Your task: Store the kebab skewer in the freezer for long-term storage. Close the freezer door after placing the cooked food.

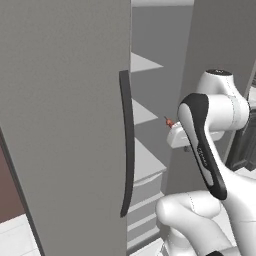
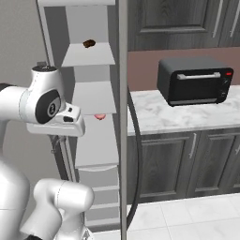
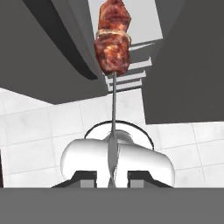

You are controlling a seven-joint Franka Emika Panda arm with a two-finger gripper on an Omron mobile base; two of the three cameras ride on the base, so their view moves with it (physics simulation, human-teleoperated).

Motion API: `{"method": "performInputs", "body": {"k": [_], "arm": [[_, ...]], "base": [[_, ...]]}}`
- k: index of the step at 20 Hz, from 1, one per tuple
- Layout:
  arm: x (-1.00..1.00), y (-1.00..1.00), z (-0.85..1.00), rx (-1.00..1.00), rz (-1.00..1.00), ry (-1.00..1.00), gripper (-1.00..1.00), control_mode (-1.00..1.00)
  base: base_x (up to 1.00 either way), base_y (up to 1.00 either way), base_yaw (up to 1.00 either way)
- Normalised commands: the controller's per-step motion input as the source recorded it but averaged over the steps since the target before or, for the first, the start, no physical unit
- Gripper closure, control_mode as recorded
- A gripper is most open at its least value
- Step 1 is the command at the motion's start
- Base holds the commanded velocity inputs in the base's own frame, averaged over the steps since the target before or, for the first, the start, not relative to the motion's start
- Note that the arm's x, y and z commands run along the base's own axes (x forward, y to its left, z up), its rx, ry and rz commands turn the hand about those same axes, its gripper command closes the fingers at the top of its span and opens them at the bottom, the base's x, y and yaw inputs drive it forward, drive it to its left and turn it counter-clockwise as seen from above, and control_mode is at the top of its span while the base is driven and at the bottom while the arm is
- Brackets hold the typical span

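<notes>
My gripper (image 3: 112, 177) pinches the kebab skewer (image 3: 113, 43) by its bare end; beside the freezer door (image 1: 65, 125), the meat could clip the door's edge.

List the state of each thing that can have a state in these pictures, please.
pincer: shut on the kebab skewer.
kebab skewer: held by its bare metal end, meat end pointing away from the hand, not yet on a shelf.
freezer door: open.
freezer: open, shelves showing.
toaster oven: door closed, on the counter.
</notes>
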Motion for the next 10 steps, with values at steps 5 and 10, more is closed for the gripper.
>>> {"method": "performInputs", "body": {"k": [5,10], "arm": [[0.74,0.0,-0.01,0.0,0.07,-0.03,1.0,-1.0],[0.74,0.0,-0.11,0.0,0.08,0.0,1.0,-1.0]], "base": [[0.0,0.0,0.0],[0.0,0.0,0.0]]}}
